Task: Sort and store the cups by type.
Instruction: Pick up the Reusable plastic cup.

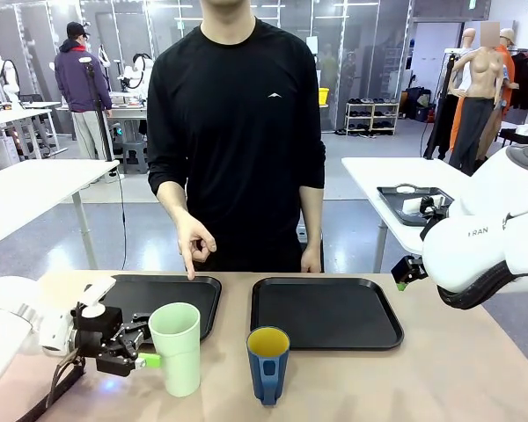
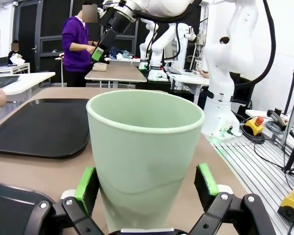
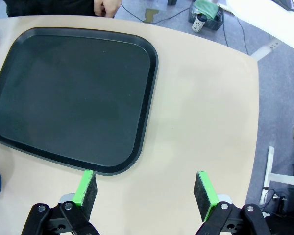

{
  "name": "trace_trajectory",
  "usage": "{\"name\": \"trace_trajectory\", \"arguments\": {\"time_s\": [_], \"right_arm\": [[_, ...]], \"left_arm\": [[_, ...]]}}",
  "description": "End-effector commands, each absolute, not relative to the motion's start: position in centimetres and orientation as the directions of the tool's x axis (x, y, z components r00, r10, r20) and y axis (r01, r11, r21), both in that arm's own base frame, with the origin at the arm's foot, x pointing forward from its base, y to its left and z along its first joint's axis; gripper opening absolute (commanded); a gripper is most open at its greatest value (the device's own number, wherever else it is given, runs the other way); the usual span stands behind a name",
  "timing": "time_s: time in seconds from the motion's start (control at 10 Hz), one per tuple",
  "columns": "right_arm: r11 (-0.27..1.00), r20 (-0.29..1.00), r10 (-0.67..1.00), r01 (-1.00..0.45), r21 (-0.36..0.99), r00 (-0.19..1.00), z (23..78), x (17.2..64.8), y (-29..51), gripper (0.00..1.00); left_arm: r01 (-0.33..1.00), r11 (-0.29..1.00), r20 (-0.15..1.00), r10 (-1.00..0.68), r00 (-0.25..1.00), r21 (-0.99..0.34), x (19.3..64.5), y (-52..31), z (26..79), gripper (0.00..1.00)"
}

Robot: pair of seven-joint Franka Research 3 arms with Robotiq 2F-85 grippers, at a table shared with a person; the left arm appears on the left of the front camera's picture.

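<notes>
Tumbler (image 1: 176,347), mug (image 1: 268,362) on table (image 1: 462,369) before trays (image 1: 327,313)

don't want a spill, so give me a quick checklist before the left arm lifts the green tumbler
1. Tumbler between the left gripper pads: ok, one pad on each side.
2. Grip closed on tumbler: not ok, the left gripper is still fully open.
3. Tumbler upright on table: ok.
4. Mug apart from tumbler: ok.
5. Left tray free of the person's hand: not ok, a finger points down at its far rim.
6. Right gripper out of the way: ok, open, above the table beside the right tray.
</notes>
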State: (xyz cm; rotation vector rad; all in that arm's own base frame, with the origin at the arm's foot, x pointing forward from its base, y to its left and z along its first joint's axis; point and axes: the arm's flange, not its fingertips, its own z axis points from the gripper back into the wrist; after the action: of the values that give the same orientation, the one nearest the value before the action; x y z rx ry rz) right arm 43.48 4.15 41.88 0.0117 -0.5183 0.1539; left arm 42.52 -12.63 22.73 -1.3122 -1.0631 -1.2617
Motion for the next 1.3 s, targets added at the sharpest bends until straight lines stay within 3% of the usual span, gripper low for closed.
{"name": "trace_trajectory", "arguments": {"time_s": [0.0,1.2], "right_arm": [[0.989,0.496,0.142,-0.148,-0.026,0.857,41.8,43.5,4.1,1.00],[0.989,0.496,0.142,-0.148,-0.026,0.857,41.8,43.5,4.1,1.00]], "left_arm": [[0.990,-0.134,0.999,-0.003,0.045,-0.045,43.0,-13.4,21.7,1.00],[0.970,-0.224,0.995,0.029,0.100,-0.091,43.6,-16.6,19.0,1.00]]}}
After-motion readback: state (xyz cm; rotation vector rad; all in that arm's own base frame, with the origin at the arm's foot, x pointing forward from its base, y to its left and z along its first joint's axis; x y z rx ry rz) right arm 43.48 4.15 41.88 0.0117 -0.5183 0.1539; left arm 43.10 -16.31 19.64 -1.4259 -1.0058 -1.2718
